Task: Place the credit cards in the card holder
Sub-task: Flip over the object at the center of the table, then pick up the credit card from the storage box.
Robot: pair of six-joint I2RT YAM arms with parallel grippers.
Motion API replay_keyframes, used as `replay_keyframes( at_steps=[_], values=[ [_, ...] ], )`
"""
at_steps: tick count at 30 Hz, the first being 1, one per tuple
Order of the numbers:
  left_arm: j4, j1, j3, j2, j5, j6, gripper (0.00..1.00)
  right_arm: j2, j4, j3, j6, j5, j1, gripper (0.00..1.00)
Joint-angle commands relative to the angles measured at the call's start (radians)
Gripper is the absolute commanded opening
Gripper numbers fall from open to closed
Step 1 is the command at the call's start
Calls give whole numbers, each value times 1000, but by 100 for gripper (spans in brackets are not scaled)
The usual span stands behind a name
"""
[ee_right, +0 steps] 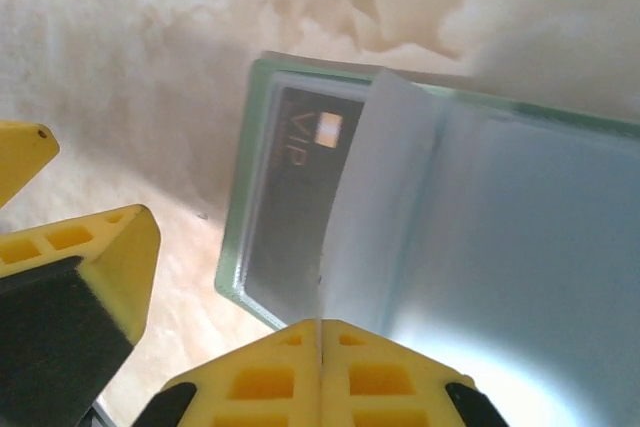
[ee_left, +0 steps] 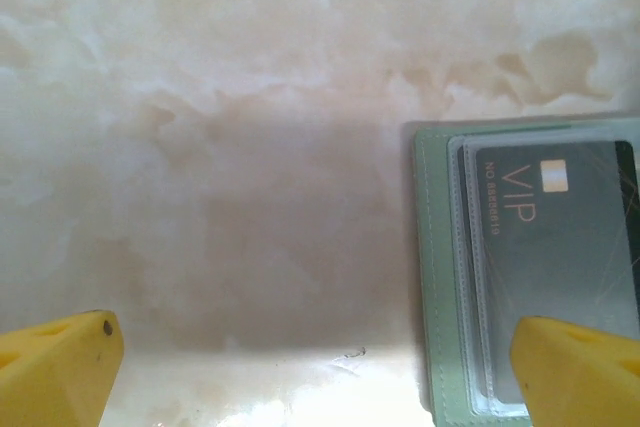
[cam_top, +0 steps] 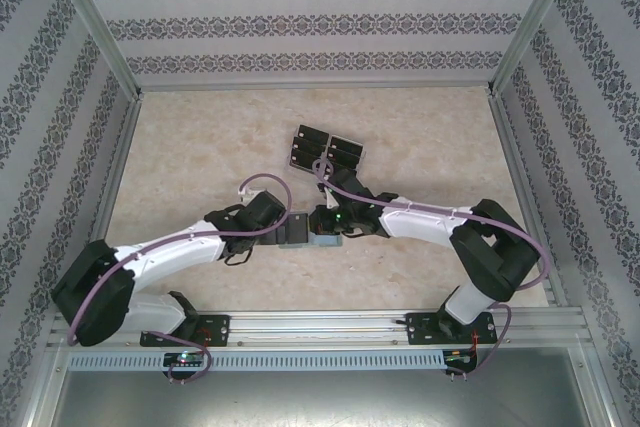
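Right gripper (ee_right: 320,347) pinches a clear flap (ee_right: 380,177) of the card holder (ee_right: 540,207), left gripper (ee_left: 318,357) is wide open, 1 card (ee_right: 290,197) is in, other cards (cam_top: 325,150) wait at upper middle

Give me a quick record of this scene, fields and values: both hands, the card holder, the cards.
left hand: open, one finger over the card holder
right hand: shut on the holder's clear sleeve
card holder: open on the table
inserted card: one, marked VIP
loose cards: grouped farther back
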Motion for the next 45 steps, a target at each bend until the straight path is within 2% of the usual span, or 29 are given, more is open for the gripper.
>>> replay_keyframes(
  at_steps=[1, 11, 17, 23, 29, 32, 37, 45],
  values=[
    [-54, 23, -25, -61, -49, -54, 100, 59, -20, 60, -10, -21, 26, 20],
    [-99, 49, -42, -178, -77, -70, 100, 233, -21, 201, -10, -63, 85, 46],
    [-123, 51, -34, -203, -76, -50, 100, 171, -17, 225, 5, -66, 78, 56],
    [-108, 51, 23, -130, -17, 20, 100, -17, -74, 163, 4, -3, -21, 56],
    [-40, 38, 123, 51, 67, 97, 100, -146, -255, 182, -134, 61, -181, 56],
    [-20, 21, 174, 144, 75, 117, 100, -143, -345, 240, -229, 89, -229, 55],
    [-15, 4, 206, 244, 63, 118, 100, -75, -479, 370, -400, 185, -244, 54],
    [-12, 2, 154, 267, 38, 94, 100, 81, -592, 560, -631, 334, -245, 48]
  ],
)
